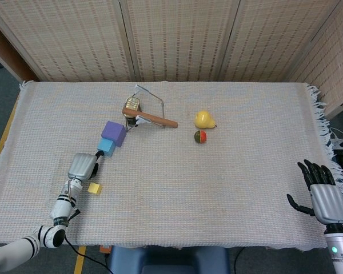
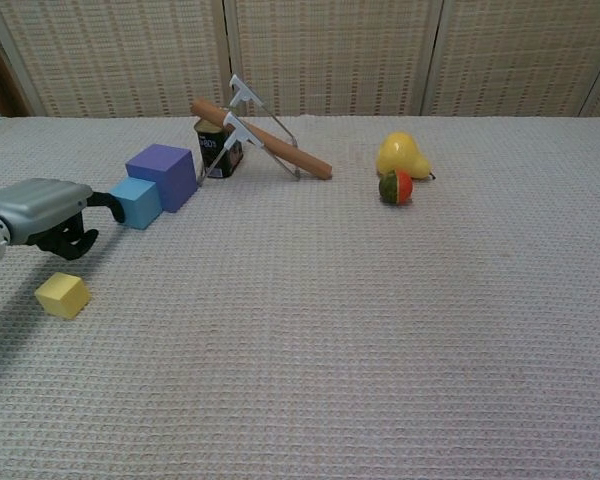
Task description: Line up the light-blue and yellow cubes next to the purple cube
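Silver-backed hand (image 1: 82, 166), black fingers, white forearm.

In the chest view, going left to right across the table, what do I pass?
Left robot hand → yellow cube → light-blue cube → purple cube → can → wooden-handled tool → red-and-green ball → pear.

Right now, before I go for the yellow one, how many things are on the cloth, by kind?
Cubes: 3 (purple cube, light-blue cube, yellow cube)
Fruit: 2 (yellow pear, small red-and-green fruit)
Cans: 1 (can)
Tools: 1 (wooden-handled wire tool)
Total: 7
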Action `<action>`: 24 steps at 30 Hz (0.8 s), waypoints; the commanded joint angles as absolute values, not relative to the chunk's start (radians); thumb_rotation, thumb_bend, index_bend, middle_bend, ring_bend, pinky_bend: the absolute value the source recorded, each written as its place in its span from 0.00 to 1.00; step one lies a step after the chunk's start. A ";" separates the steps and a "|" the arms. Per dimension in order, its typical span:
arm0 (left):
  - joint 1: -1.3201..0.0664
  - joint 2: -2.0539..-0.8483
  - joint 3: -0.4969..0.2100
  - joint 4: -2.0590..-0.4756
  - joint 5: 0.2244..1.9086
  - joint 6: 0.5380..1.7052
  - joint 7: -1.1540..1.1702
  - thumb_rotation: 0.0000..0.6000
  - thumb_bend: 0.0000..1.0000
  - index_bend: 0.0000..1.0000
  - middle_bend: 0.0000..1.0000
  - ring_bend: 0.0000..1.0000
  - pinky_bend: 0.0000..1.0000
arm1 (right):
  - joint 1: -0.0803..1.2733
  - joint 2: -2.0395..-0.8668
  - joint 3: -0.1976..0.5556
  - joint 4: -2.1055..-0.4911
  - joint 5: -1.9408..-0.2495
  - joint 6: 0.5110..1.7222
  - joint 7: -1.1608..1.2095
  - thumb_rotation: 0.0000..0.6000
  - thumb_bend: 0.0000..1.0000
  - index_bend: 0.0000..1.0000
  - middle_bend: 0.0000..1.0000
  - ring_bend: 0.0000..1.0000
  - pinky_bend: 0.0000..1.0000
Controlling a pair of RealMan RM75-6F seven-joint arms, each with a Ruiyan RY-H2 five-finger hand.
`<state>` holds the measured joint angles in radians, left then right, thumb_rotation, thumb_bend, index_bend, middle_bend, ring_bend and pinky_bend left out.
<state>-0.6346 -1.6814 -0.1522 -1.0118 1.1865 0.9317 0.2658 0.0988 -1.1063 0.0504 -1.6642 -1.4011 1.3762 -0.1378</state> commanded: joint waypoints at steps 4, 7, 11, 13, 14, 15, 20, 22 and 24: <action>-0.637 -1.684 -0.155 -1.021 1.180 0.930 0.276 1.00 0.63 0.27 1.00 1.00 1.00 | 0.099 -1.105 0.050 -1.665 -1.403 1.376 -0.137 0.57 0.10 0.00 0.00 0.00 0.00; -0.636 -1.684 -0.154 -1.024 1.175 0.928 0.286 1.00 0.63 0.27 1.00 1.00 1.00 | 0.098 -1.104 0.050 -1.666 -1.404 1.379 -0.136 0.57 0.10 0.00 0.00 0.00 0.00; -0.636 -1.684 -0.153 -1.028 1.170 0.924 0.293 1.00 0.63 0.28 1.00 1.00 1.00 | 0.097 -1.104 0.050 -1.667 -1.406 1.381 -0.135 0.57 0.10 0.00 0.00 0.00 0.00; -0.637 -1.684 -0.154 -1.034 1.166 0.923 0.301 1.00 0.63 0.29 1.00 1.00 1.00 | 0.096 -1.103 0.049 -1.667 -1.408 1.383 -0.134 0.57 0.10 0.00 0.00 0.00 0.00; -0.637 -1.684 -0.154 -1.038 1.165 0.924 0.304 1.00 0.63 0.29 1.00 1.00 1.00 | 0.096 -1.103 0.048 -1.668 -1.409 1.383 -0.134 0.57 0.10 0.00 0.00 0.00 0.00; -0.637 -1.682 -0.155 -1.042 1.163 0.925 0.308 1.00 0.63 0.29 1.00 1.00 1.00 | 0.095 -1.103 0.048 -1.668 -1.410 1.384 -0.134 0.57 0.10 0.00 0.00 0.00 0.00; -0.632 -1.672 -0.151 -1.070 1.163 0.936 0.320 1.00 0.63 0.31 1.00 1.00 1.00 | 0.094 -1.102 0.047 -1.670 -1.413 1.386 -0.134 0.57 0.10 0.00 0.00 0.00 0.00; -0.627 -1.663 -0.148 -1.089 1.171 0.949 0.320 1.00 0.62 0.31 1.00 1.00 1.00 | 0.093 -1.102 0.047 -1.670 -1.415 1.388 -0.133 0.57 0.10 0.00 0.00 0.00 0.00; -0.616 -1.643 -0.145 -1.122 1.183 0.973 0.318 1.00 0.61 0.31 1.00 1.00 1.00 | 0.093 -1.102 0.046 -1.669 -1.415 1.387 -0.133 0.57 0.10 0.00 0.00 0.00 0.00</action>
